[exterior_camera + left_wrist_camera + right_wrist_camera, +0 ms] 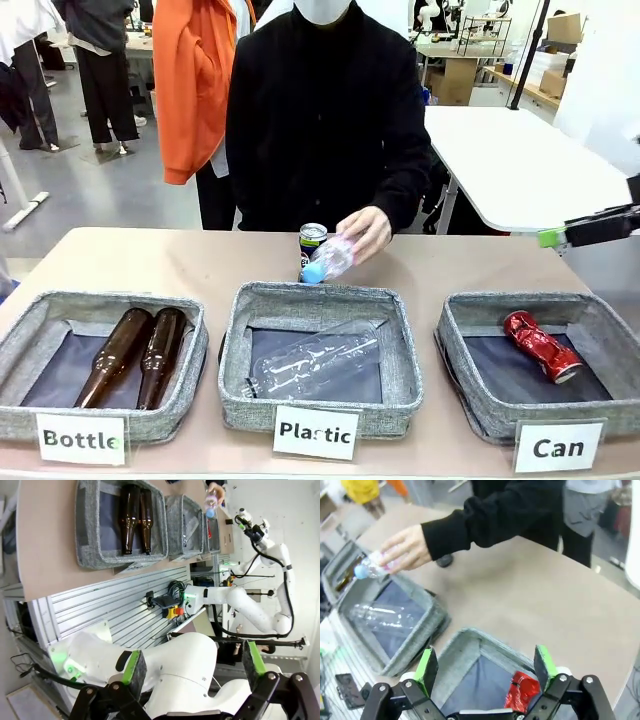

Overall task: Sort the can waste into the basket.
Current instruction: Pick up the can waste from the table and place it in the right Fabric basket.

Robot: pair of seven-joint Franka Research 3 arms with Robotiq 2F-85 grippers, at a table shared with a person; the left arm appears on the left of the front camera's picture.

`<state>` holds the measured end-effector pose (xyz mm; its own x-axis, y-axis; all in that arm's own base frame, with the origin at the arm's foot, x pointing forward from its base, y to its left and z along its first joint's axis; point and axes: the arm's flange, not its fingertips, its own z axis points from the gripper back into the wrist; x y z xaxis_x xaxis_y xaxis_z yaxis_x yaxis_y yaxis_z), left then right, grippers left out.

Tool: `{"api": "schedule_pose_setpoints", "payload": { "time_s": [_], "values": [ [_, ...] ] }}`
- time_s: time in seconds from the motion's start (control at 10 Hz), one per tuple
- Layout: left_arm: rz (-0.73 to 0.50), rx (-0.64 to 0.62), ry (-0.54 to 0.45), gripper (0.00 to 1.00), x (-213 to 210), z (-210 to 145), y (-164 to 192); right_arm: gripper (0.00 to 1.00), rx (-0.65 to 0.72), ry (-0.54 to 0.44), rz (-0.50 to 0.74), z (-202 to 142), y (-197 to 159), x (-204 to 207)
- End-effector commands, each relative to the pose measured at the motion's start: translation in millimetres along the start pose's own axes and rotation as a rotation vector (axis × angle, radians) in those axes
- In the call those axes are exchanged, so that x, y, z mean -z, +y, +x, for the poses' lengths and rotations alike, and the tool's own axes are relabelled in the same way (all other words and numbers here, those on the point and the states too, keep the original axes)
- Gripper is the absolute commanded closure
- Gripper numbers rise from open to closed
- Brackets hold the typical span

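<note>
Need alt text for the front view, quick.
A person's hand holds a clear plastic bottle behind the Plastic basket, beside an upright dark can. The red can lies in the Can basket; two brown bottles lie in the Bottle basket.

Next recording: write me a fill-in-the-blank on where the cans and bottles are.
1. The red can lies in the basket labelled ____.
2. The dark can stands on the ____, behind the Plastic basket.
3. The person's hand holds a clear plastic ____ with a blue cap.
4. The Bottle basket holds ____ brown bottles.
Missing words: Can; table; bottle; two.
</note>
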<state>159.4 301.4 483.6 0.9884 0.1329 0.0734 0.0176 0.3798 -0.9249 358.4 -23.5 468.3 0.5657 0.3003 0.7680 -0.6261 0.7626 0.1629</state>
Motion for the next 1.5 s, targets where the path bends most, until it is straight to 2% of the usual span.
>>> {"api": "schedule_pose_setpoints", "payload": {
  "time_s": [0.0,0.1,0.2,0.3,0.4,0.5,0.8,1.1,1.2,1.3,1.4],
  "values": [
    [0.004,0.004,0.013,0.00,-0.9,-2.7,-1.3,0.00,0.054,-0.017,-0.035,-4.2,-10.3,-16.8],
    [0.004,0.004,0.013,0.00,-0.9,-2.7,-1.3,0.00,0.075,0.035,0.068,6.9,-23.6,8.9],
    [0.004,0.004,0.013,0.00,-0.9,-2.7,-1.3,0.00,0.157,0.035,0.139,12.2,-32.3,6.4],
    [0.004,0.004,0.013,0.00,-0.9,-2.7,-1.3,0.00,0.299,0.073,0.172,7.4,-35.7,-9.3],
    [0.004,0.004,0.013,0.00,-0.9,-2.7,-1.3,0.00,0.389,0.078,0.166,-1.3,-39.4,-29.3],
    [0.004,0.004,0.013,0.00,-0.9,-2.7,-1.3,0.00,0.438,0.037,0.147,-8.2,-40.8,-45.9],
    [0.004,0.004,0.013,0.00,-0.9,-2.7,-1.3,0.00,0.525,-0.004,0.186,-18.2,-57.6,-70.9],
    [0.004,0.004,0.013,0.00,-0.9,-2.7,-1.3,0.00,0.527,-0.023,0.210,-17.1,-67.9,-67.7],
    [0.004,0.004,0.013,0.00,-0.9,-2.7,-1.3,0.00,0.487,-0.071,0.222,-12.4,-66.9,-61.9],
    [0.004,0.004,0.013,0.00,-0.9,-2.7,-1.3,0.00,0.425,-0.114,0.145,-1.2,-65.7,-44.7],
    [0.004,0.004,0.013,0.00,-0.9,-2.7,-1.3,0.00,0.285,-0.127,0.137,16.6,-62.0,-14.1]
  ]
}}
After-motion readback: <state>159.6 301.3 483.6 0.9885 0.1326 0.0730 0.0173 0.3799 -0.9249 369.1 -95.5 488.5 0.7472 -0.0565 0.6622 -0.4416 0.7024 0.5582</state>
